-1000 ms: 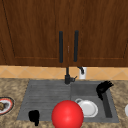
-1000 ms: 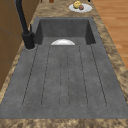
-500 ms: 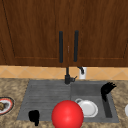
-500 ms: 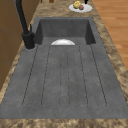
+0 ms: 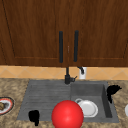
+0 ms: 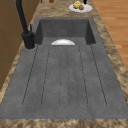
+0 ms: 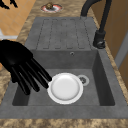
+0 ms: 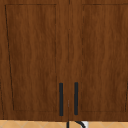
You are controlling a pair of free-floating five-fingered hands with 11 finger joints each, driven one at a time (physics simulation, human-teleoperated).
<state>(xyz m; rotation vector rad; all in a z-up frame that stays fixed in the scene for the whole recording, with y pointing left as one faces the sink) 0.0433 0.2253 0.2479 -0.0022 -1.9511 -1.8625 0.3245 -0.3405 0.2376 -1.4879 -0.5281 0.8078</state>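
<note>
Front and right side views of the sink, with the right hand [image 5: 112, 90] at the basin's right edge. Your working relation is this: the white plate [image 7: 65, 87] lies flat on the basin floor, and in the right side view the right hand [image 7: 17, 60] hangs over the basin's near-side wall with its fingers [image 7: 37, 75] straight and spread, pointing down and toward the plate — the fingertips come just beside the plate's rim, though you cannot tell whether they touch it. The hand holds nothing. Being round, the plate offers no long axis; it lies between the hand and the drain [image 7: 82, 80], which sits just beyond its far rim.

The left hand [image 5: 34, 116] hovers at the front left corner of the drainboard [image 5: 45, 97], well apart from the plate, so the right hand is clearly the nearer one; you cannot tell how its fingers stand.

Containers — the sink [image 5: 106, 105] holds the white plate [image 5: 88, 108] and nothing else you can make out. A red ball [image 5: 67, 114] sits in front of the sink in the front view, overlapping the plate's left edge. On the counter to the left, a red-rimmed plate [image 7: 51, 8] carries food; another dish with fruit [image 6: 80, 6] rests on the counter past the basin's right side. The black faucet [image 5: 67, 76] stands behind the basin.
</note>
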